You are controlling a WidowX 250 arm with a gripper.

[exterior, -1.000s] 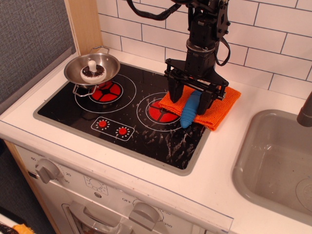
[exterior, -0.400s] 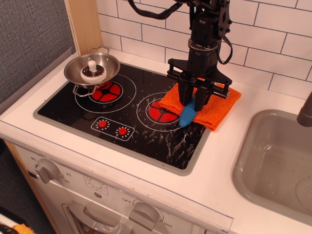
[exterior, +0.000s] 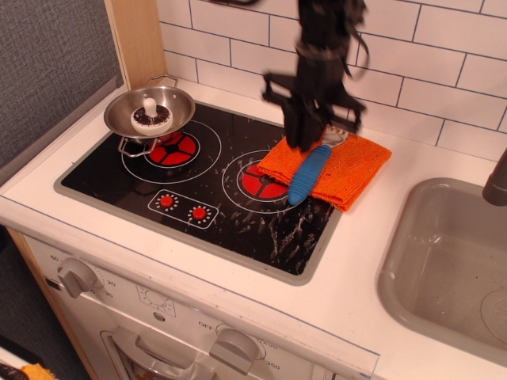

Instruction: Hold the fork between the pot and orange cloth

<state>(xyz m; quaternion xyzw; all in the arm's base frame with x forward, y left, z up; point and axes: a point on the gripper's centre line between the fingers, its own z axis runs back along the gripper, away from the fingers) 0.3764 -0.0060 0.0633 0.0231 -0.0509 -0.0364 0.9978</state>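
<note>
The fork (exterior: 307,176) lies on the orange cloth (exterior: 352,170), its blue handle pointing to the front left over the cloth's edge and its silver head toward the wall. My gripper (exterior: 304,141) hangs just above the handle's upper end, motion-blurred. Its fingers look drawn together and hold nothing. The steel pot (exterior: 181,100) stands on the far left burner with a white knobbed piece (exterior: 150,117) inside it, well apart from the gripper.
The black hob (exterior: 198,186) has two red burners and two small red dials. A grey sink (exterior: 444,261) is at the right, with a dark tap (exterior: 497,182) at the edge. A white tiled wall runs behind and a wooden panel (exterior: 136,39) stands at the left.
The gripper was open around the fork's handle, then closed on it, and has now risen. The fork stays on the cloth, with more of its handle and its head showing.
</note>
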